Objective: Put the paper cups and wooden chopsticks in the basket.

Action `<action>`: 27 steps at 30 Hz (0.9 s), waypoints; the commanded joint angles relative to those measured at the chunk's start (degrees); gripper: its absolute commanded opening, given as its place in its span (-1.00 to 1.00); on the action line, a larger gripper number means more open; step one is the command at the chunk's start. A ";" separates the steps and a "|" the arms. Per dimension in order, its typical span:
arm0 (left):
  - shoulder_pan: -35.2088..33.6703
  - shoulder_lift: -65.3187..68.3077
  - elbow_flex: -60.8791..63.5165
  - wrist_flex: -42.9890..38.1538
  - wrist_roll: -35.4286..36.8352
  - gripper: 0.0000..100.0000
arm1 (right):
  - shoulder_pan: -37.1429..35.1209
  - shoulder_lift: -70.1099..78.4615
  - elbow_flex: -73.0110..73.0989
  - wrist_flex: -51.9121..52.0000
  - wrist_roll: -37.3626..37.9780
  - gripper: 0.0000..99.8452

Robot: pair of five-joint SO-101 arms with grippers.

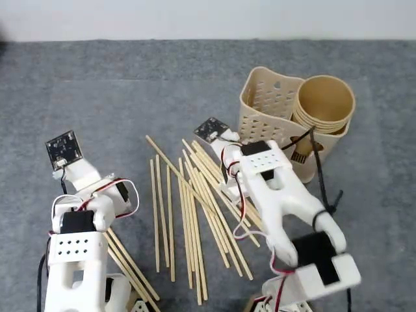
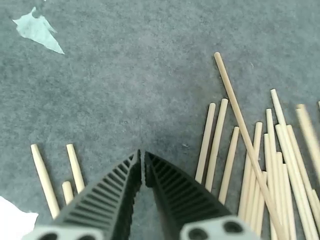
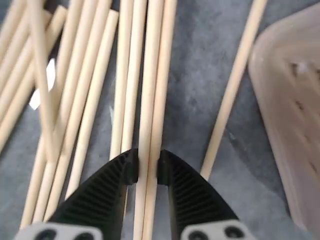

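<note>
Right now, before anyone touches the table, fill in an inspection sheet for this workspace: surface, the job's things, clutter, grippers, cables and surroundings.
Surface: grey carpet-like mat, flat.
Job's things: a stack of cups stands in the basket; many chopsticks lie scattered on the mat in front of it, a few beside the left arm's base.
Clutter: a pale scrap on the mat.
Grippers: left gripper shut and empty over bare mat; right gripper down in the pile, shut on two chopsticks.
Cables: red, white and black wires along the arms; a black cable passes in front of the basket.
Surroundings: pale wall behind the mat.
</note>
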 commanded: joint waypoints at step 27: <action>0.09 -1.23 0.22 -1.14 -0.62 -0.97 | -1.10 -28.44 -37.01 8.57 0.18 -0.98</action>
